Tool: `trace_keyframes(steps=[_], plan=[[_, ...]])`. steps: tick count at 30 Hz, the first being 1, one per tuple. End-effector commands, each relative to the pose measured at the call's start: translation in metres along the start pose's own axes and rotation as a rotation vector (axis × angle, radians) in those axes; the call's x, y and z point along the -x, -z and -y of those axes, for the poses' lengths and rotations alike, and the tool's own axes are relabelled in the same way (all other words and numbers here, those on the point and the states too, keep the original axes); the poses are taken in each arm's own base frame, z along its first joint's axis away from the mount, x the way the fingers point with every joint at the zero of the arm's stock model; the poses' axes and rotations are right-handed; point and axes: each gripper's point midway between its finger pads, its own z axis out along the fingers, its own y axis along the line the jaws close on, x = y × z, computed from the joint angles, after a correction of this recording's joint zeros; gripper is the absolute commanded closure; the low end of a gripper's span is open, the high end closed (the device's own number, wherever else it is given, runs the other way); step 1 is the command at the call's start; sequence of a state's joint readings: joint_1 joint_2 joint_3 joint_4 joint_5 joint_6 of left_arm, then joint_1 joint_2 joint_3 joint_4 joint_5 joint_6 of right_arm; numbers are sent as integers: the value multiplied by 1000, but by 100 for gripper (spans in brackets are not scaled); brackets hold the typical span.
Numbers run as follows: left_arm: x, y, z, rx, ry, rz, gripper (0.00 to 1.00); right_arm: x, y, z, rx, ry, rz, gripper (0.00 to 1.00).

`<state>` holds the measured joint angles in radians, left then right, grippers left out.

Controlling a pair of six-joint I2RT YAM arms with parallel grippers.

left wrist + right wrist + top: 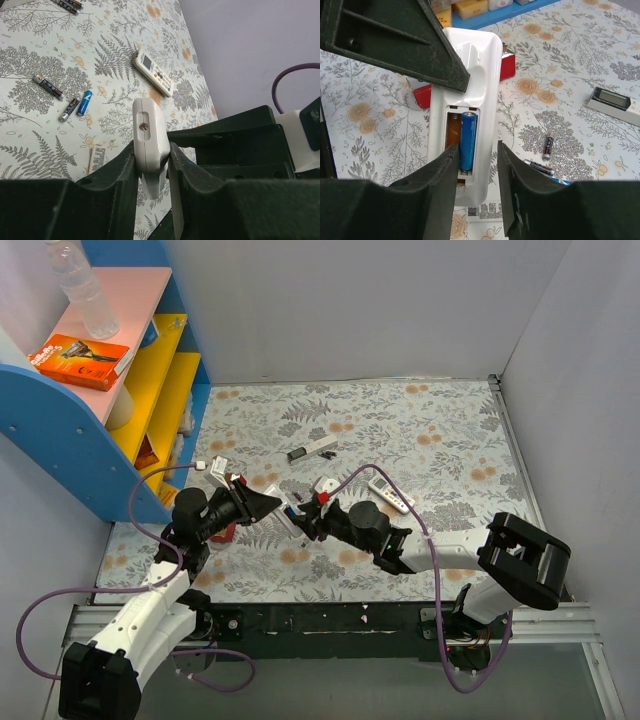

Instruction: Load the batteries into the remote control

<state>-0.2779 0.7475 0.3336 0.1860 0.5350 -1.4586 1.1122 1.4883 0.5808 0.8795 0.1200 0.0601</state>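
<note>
Remote (470, 75) clamped in left gripper (151, 160) | right gripper (477, 150) apart, empty | blue battery (468, 140) seated | next: black battery (547, 146), to its right, to be picked.

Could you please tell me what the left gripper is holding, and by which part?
The left gripper holds the white remote control, pinched by its flat faces near one end, clear of the open battery bay.

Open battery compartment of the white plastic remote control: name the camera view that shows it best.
Right wrist view: it looks straight into the compartment, where one blue cylindrical battery sits beside an empty slot. The left wrist view shows only the remote end-on in the left gripper; the top view leaves it unreadable.
</note>
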Motion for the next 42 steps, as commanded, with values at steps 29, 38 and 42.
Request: trace_keyframes(steps=[29, 38, 42], plan=[[11, -3, 6, 29, -25, -17, 100, 29, 10, -16, 91, -24, -17, 35], [14, -2, 9, 39, -60, -33, 100, 40, 20, -26, 162, 31, -24, 34], [9, -3, 17, -5, -76, -75, 100, 50, 28, -26, 183, 133, -6, 40]])
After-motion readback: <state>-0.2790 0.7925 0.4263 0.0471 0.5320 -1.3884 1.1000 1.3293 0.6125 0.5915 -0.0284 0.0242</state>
